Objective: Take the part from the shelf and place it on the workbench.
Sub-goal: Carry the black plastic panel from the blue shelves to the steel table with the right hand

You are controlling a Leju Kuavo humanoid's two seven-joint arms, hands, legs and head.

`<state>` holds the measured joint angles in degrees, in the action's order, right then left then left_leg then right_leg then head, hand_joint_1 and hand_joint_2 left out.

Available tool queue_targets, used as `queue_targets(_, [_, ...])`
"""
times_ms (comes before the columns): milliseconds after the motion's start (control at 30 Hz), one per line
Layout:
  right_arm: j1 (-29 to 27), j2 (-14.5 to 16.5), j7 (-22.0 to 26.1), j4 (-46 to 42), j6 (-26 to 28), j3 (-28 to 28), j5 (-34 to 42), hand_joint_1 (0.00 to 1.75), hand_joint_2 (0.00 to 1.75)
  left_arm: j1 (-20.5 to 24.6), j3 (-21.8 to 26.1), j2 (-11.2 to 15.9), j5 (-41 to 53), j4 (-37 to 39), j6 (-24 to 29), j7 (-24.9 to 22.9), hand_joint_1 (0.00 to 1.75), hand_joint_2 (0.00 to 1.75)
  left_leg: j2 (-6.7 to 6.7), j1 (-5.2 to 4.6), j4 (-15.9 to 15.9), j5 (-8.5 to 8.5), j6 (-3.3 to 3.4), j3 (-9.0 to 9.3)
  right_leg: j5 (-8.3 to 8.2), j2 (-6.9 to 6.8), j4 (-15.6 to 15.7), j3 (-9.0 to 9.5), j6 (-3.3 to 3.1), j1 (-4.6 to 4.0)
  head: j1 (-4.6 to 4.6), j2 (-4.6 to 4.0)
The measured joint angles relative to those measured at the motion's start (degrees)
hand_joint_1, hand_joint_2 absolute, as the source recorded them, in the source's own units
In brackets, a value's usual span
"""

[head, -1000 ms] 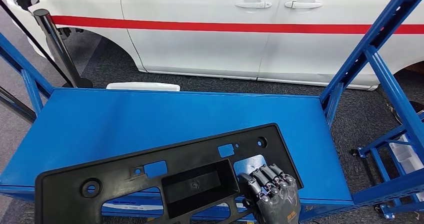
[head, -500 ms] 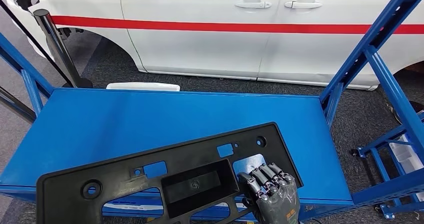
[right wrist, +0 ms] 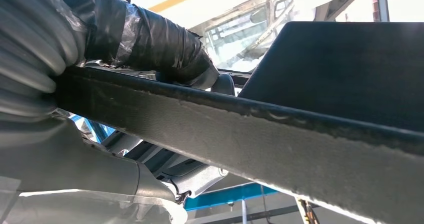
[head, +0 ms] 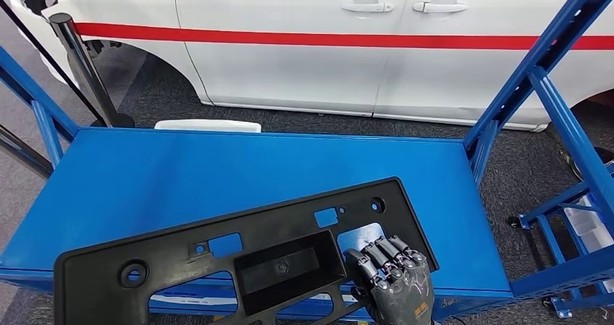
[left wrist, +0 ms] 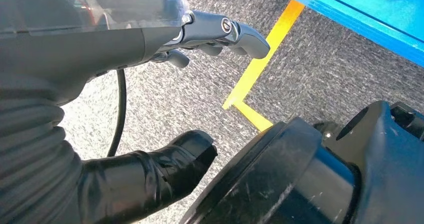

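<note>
One black part (head: 246, 256) lies tilted across the lower half of the head frame, over the blue shelf (head: 217, 166). The right hand (head: 394, 285) grips its lower right edge, fingers curled over it. The left hand (left wrist: 150, 99) hangs spread over grey floor (left wrist: 320, 59), holding nothing.

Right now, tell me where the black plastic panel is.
In the head view, the black plastic panel sits low over the blue bench's near edge, its right end gripped by the right hand.

Our right hand (head: 394, 285) has its fingers (head: 384, 256) curled over the near edge of the black part (head: 239, 256), gripping it. Our left hand (left wrist: 150, 104) hangs low, fingers apart, holding nothing.
</note>
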<state>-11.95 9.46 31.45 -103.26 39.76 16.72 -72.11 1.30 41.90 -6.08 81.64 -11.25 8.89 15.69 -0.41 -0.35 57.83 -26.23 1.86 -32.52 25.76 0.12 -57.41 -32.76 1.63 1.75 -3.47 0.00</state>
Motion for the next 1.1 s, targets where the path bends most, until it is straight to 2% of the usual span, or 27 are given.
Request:
queue_targets(100, [0.0,0.0,-0.1,0.0,0.0,0.2,0.0,1.75,1.75,0.0,0.0,0.0,0.0,0.0,0.1,-0.1,0.00,1.75,0.02,0.20,-0.6,0.36,0.65,0.27,0.30,-0.03,-0.3,0.01,0.41,0.03,-0.01,0.00])
queue_targets(133, [0.0,0.0,-0.1,0.0,0.0,0.2,0.0,1.75,1.75,0.0,0.0,0.0,0.0,0.0,0.2,-0.1,0.00,1.75,0.08,0.33,-0.9,0.61,0.95,0.48,1.22,-0.05,-1.5,-0.40,0.42,-0.01,-0.02,0.00])
queue_targets(167, [0.0,-0.1,-0.1,0.0,0.0,0.3,0.0,1.75,1.75,0.0,0.0,0.0,0.0,0.0,0.2,-0.1,0.00,1.75,0.15,0.43,-1.2,0.83,1.23,0.64,2.88,-0.06,-3.9,-1.38,0.34,-0.08,-0.04,0.00])
queue_targets(233, [0.0,-0.2,-0.2,0.0,0.0,0.3,0.0,1.75,1.75,0.0,0.0,0.0,0.0,0.0,0.2,-0.1,0.00,1.75,0.25,0.22,-1.2,0.94,1.46,0.56,7.15,-0.06,-11.5,-4.69,-0.01,-0.20,-0.04,0.00])
queue_targets(267, [-0.1,-0.3,-0.3,0.1,0.0,0.3,0.0,1.75,1.75,0.0,0.0,0.0,0.0,0.0,0.2,-0.2,0.00,1.75,0.25,0.11,-1.1,0.94,1.47,0.47,8.59,-0.06,-14.9,-6.17,-0.13,-0.27,-0.04,0.00])
queue_targets(300, [-0.1,-0.4,-0.4,0.2,0.0,0.3,0.1,1.75,1.75,0.0,0.0,0.0,0.0,0.0,0.1,-0.2,0.00,1.75,0.24,0.03,-1.0,0.93,1.46,0.40,8.89,-0.06,-16.6,-6.80,-0.26,-0.32,-0.03,0.00])
queue_targets(333, [-0.1,-0.5,-0.5,0.2,0.0,0.3,0.1,1.75,1.75,0.0,0.0,0.0,0.0,0.0,0.1,-0.3,0.00,1.75,0.21,-0.02,-0.9,0.90,1.41,0.35,8.06,-0.06,-16.0,-6.31,-0.42,-0.37,-0.03,0.00])
queue_targets(367, [0.0,-0.6,-0.6,0.3,0.0,0.3,0.1,1.75,1.75,0.0,0.0,0.0,0.0,0.0,0.1,-0.3,0.00,1.75,0.17,-0.03,-0.7,0.83,1.31,0.34,6.36,-0.07,-13.2,-4.71,-0.62,-0.41,-0.03,0.00])
queue_targets(400, [0.0,-0.7,-0.7,0.3,0.0,0.3,0.1,1.75,1.75,0.0,0.0,-0.1,0.0,0.0,0.1,-0.3,0.00,1.75,0.14,-0.03,-0.4,0.71,1.13,0.29,4.61,-0.07,-9.0,-2.56,-0.89,-0.45,-0.04,0.00])
queue_targets(467, [0.0,-0.8,-0.9,0.3,0.0,0.3,0.1,1.75,1.75,0.0,0.0,-0.1,0.0,0.0,0.1,-0.3,0.00,1.75,0.08,-0.17,0.3,0.44,0.56,0.03,2.42,-0.04,-2.9,0.48,-1.29,-0.70,-0.02,0.00])
queue_targets(500, [0.1,-0.9,-0.9,0.3,0.0,0.4,0.1,1.75,1.75,0.0,0.0,-0.1,0.0,0.0,0.1,-0.4,0.00,1.75,0.07,-0.21,0.5,0.38,0.24,-0.14,2.20,-0.01,-1.8,0.89,-1.46,-0.85,0.00,0.00])
queue_targets(600, [0.1,-0.9,-1.0,0.3,0.1,0.5,0.1,1.75,1.75,0.0,0.0,-0.1,0.0,0.0,0.1,-0.4,0.00,1.75,0.05,-0.01,0.7,0.35,-0.77,-0.41,1.66,-0.01,-1.6,0.58,-2.22,-0.94,0.01,0.00])
queue_targets(633, [0.1,-0.9,-1.0,0.3,0.1,0.6,0.1,1.75,1.75,0.0,0.0,-0.1,0.0,0.0,0.1,-0.4,0.00,1.75,0.05,0.08,1.5,-0.44,-1.18,-0.72,1.41,-0.08,-1.5,0.49,-2.57,-0.82,0.03,0.00])
queue_targets(667, [0.1,-0.9,-1.0,0.3,0.1,0.7,0.1,1.75,1.75,0.0,0.0,-0.1,0.0,0.0,0.1,-0.4,0.00,1.75,0.06,0.19,3.3,-1.97,-1.58,-1.46,1.14,-0.19,-1.3,0.32,-2.90,-0.66,0.05,0.00])
queue_targets(767, [0.1,-1.0,-1.0,0.3,0.1,0.8,0.1,1.75,1.75,0.0,0.0,-0.1,0.0,0.0,0.1,-0.4,0.00,1.75,0.10,0.60,13.9,-8.21,-2.60,-5.49,0.49,-0.43,-1.3,-0.64,-3.20,-0.59,0.09,0.00])
queue_targets(800, [0.1,-1.0,-1.0,0.3,0.1,0.8,0.1,1.75,1.75,0.0,0.0,-0.1,0.0,0.0,0.1,-0.4,0.00,1.75,0.10,0.73,16.0,-9.01,-2.76,-6.06,0.27,-0.48,-1.3,-0.99,-3.15,-0.59,0.10,0.00])
queue_targets(833, [0.1,-1.0,-1.0,0.3,0.1,0.8,0.1,1.75,1.75,-0.1,0.0,-0.1,0.0,0.0,0.1,-0.4,0.00,1.75,0.10,0.84,16.0,-8.70,-2.84,-5.54,0.05,-0.50,-1.4,-1.27,-3.06,-0.57,0.10,0.00])
queue_targets(867, [0.1,-1.0,-1.0,0.3,0.1,0.8,0.1,1.75,1.75,-0.1,0.0,-0.1,0.0,0.0,0.1,-0.5,0.00,1.75,0.11,0.94,13.3,-7.30,-2.84,-3.62,-0.14,-0.50,-1.4,-1.45,-2.92,-0.52,0.11,0.00])
queue_targets(933, [0.1,-1.0,-1.0,0.3,0.1,0.8,0.1,1.75,1.75,0.0,0.0,-0.1,0.0,0.0,0.1,-0.5,0.00,1.75,0.10,0.96,4.6,-4.19,-2.64,1.62,-0.51,-0.50,-1.4,-1.60,-2.49,-0.52,0.10,0.00])
queue_targets(967, [0.1,-1.0,-1.0,0.3,0.1,0.8,0.1,1.75,1.75,0.0,0.0,-0.1,0.0,0.0,0.1,-0.5,0.00,1.75,0.06,0.85,1.2,-3.23,-2.37,3.46,-0.69,-0.50,-1.4,-1.62,-2.20,-0.57,0.08,0.00])
queue_targets(1000, [0.1,-1.0,-1.0,0.3,0.1,0.9,0.1,1.75,1.75,0.1,0.0,-0.1,0.0,0.0,0.1,-0.5,0.00,1.75,0.02,0.71,-0.5,-2.91,-2.07,4.24,-0.89,-0.50,-1.4,-1.65,-1.88,-0.62,0.08,0.00])
queue_targets(1100, [0.2,-1.0,-1.1,0.3,0.1,0.9,0.1,1.75,1.75,0.1,0.0,-0.1,0.0,0.0,0.1,-0.5,0.00,1.75,0.07,0.56,-1.0,-2.27,-0.93,3.95,-1.44,-0.42,-1.2,-1.70,-0.77,-0.56,0.06,0.00])
